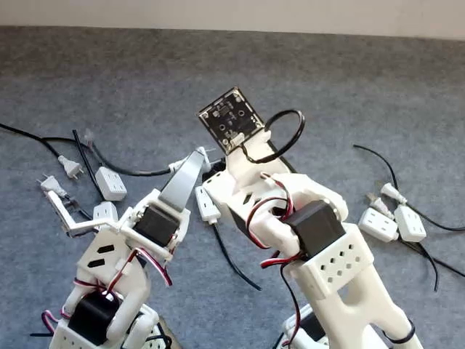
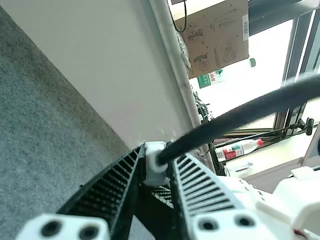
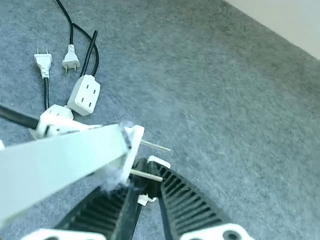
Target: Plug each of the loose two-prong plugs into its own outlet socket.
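The grey, carpet-textured desk (image 1: 327, 87) carries several white socket blocks and loose plugs at both sides of the two arms. The step in hand, as I judge it, is handling one plug in mid-air between the arms, not down on the desk.

The left end effector (image 2: 157, 152) is closed on a white two-prong plug (image 2: 152, 162), and the plug's black cable (image 2: 240, 112) runs out past the fingers. The right end effector (image 3: 150, 167) is closed at the plug's prongs. The white piece behind its fingers is an outlet socket lying on the desk.

In the right wrist view the plug's two thin metal prongs (image 3: 155, 146) point toward the right end effector. The nearer prong lies just at the closed fingers and the other passes beside them. Neither has entered a slot.

The next move likely calls for drawing the right arm away to the right, leaving the plug in the left end effector. Other white corded plugs (image 3: 42, 61) and a white two-slot socket block (image 3: 84, 95) lie well apart on the desk, not yet joined.
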